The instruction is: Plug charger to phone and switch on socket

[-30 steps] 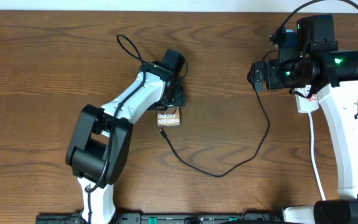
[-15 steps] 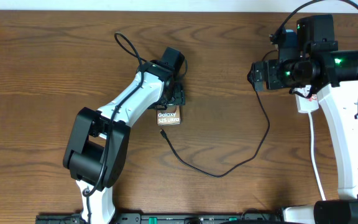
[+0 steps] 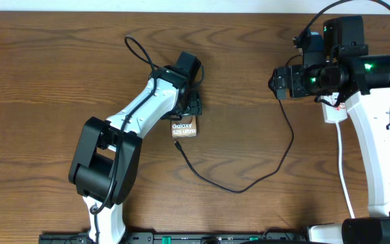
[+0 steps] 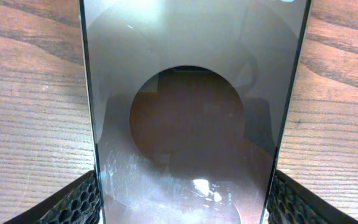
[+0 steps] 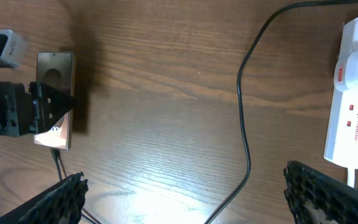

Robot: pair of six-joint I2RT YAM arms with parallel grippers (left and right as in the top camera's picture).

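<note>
The phone (image 3: pixel 183 128) shows its dark-brown face with white text in the overhead view. My left gripper (image 3: pixel 191 108) is shut on its middle. In the left wrist view the phone's glossy face (image 4: pixel 191 118) fills the space between my two fingers (image 4: pixel 188 208). The charger (image 3: pixel 292 139) runs as a thin black cable from under the right arm in a loop. Its plug tip (image 3: pixel 176 144) lies just below the phone's near edge. The socket (image 5: pixel 356 93) is white with red marks. My right gripper (image 5: pixel 191 205) is open and empty above the table, with the cable (image 5: pixel 244 124) below it.
The socket's thick white cord (image 3: pixel 342 169) runs toward the front edge beside the right arm. A black cable loop (image 3: pixel 137 49) of the left arm lies at the back left. In the right wrist view the left gripper (image 5: pixel 11 109) holds the phone (image 5: pixel 55 99).
The left arm's elbow has shifted slightly left. The plug tip now sits a little clear of the phone's edge. The right arm has not moved.
</note>
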